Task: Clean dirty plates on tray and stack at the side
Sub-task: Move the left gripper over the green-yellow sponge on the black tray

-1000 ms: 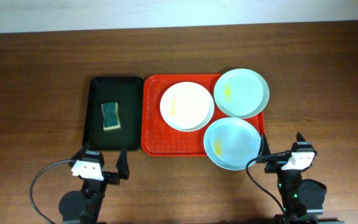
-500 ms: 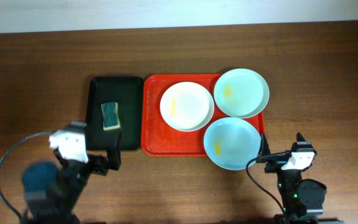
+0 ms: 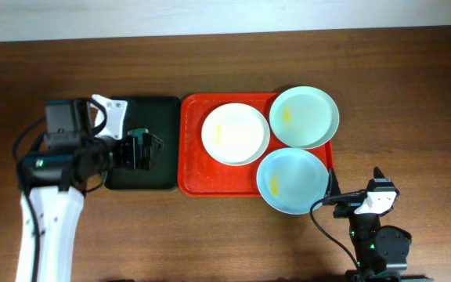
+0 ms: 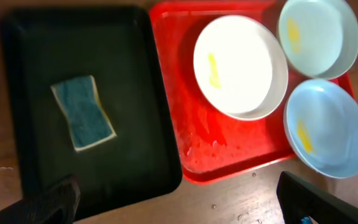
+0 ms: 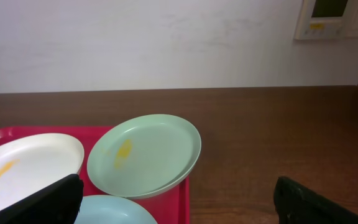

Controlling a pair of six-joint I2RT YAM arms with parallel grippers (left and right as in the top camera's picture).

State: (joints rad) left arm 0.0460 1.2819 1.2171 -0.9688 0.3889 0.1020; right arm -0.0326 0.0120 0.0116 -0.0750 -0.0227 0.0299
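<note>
Jaws wide on both arms, nothing held.

Right gripper is nearest, spread wide and empty above the brown wooden table, just beside the round pale blue plate, which overhangs the near right rim of the large red rectangular plastic tray. Left gripper, also wide and empty, hangs over the smaller black rectangular tray, above the green-and-yellow sponge lying in it. The round white plate is mid-tray. The round pale mint green plate overhangs the far right corner. Each has a yellow smear.
</note>
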